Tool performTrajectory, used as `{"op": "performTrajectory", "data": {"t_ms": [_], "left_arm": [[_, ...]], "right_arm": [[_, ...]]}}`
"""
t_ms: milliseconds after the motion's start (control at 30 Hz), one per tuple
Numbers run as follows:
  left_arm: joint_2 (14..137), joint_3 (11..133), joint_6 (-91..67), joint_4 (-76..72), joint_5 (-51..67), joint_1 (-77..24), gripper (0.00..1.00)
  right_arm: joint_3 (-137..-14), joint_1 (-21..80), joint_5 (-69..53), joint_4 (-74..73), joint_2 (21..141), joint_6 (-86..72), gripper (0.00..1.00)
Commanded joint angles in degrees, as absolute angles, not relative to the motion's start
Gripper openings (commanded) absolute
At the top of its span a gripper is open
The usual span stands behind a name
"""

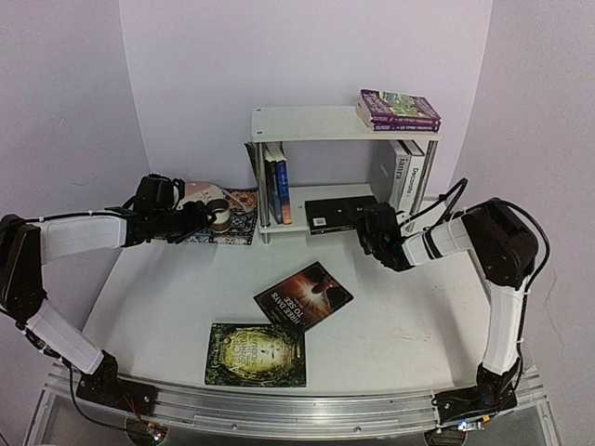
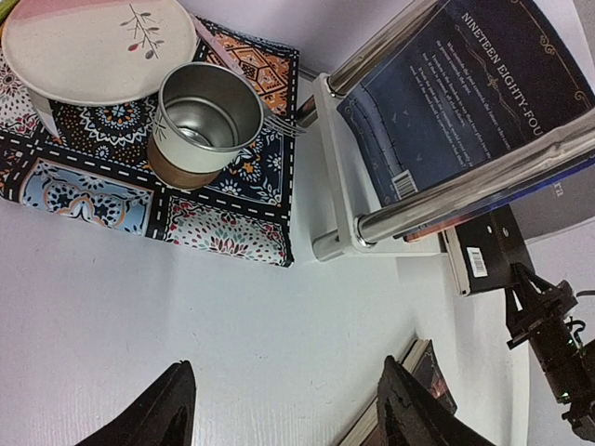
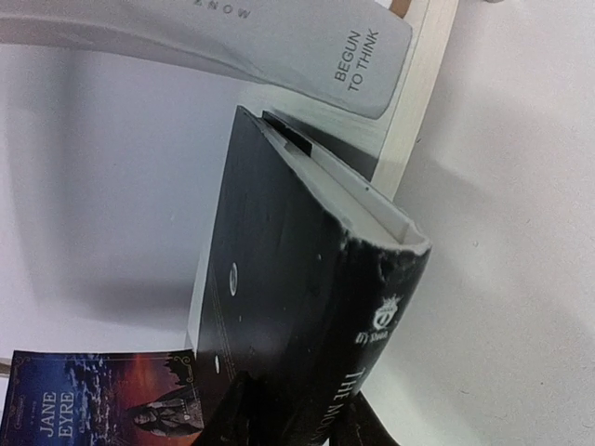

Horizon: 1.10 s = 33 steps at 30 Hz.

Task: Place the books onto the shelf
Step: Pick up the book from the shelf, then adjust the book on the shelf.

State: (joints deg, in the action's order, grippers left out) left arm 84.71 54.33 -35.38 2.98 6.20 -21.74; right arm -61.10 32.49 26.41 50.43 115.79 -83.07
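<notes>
- Books point(image 1: 257, 355) sitting at several spots around the shelf point(image 1: 316, 123); listed from left of it to right.
- Left of the shelf: left end effector point(image 2: 293, 413) hovering low over bare desk point(image 2: 139, 316), fingers spread wide, nothing between them. Forearm stretched level toward the shelf's left legs, with the patterned mat point(image 2: 223, 232), plate point(image 2: 93, 46) and metal cup point(image 2: 204, 121) just beyond.
- Left end of the shelf's lower tier: dark blue book point(image 2: 465, 102) and its neighbours standing upright behind the chrome legs.
- In front of the shelf, well apart from it: green book and Three Days to See paperback point(image 1: 302, 295) lying flat on the desk. Probably light, bendy and glossy. Likely need one edge raised or slid over the desk's rim before a pinch across the thickness.
- Front edge of the shelf's lower tier: black book point(image 3: 279, 307) lying flat. Thick, with board-like covers and a scuffed spine corner, so probably stiff and fairly heavy. Best taken across the thickness near the spine, where the covers cannot flex.
- Same spot: right end effector point(image 3: 297, 427) closed on the black book's spine end, one finger against each cover as far as visible. Elbow raised to the right of the shelf, forearm running level toward it.
- Right end of the lower tier: white books point(image 1: 407, 172) upright.
- Right end of the shelf's top tier: purple paperbacks point(image 1: 400, 110) stacked flat.
</notes>
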Motion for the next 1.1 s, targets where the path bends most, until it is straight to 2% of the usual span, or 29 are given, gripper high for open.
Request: {"op": "performTrajectory", "data": {"t_ms": [0,267,633,1067], "left_arm": [[85.51,57.98,-33.30,1.49,7.56,-21.45,0.68],[91.33,64.17,-34.07,1.50,15.40,-18.53,0.67],[104.72,78.55,-33.42,1.68,17.67,-17.76,0.65],[124.29,100.87,-35.76,1.67,20.99,-17.83,0.61]], "right_arm": [[-61.47,33.92,25.13,49.39,110.58,-72.21,0.05],[-69.04,35.70,22.08,45.96,109.49,-50.48,0.06],[-80.34,38.04,21.84,38.31,111.84,-27.02,0.05],[-88.77,44.64,30.18,36.65,117.86,-7.88,0.04]]}}
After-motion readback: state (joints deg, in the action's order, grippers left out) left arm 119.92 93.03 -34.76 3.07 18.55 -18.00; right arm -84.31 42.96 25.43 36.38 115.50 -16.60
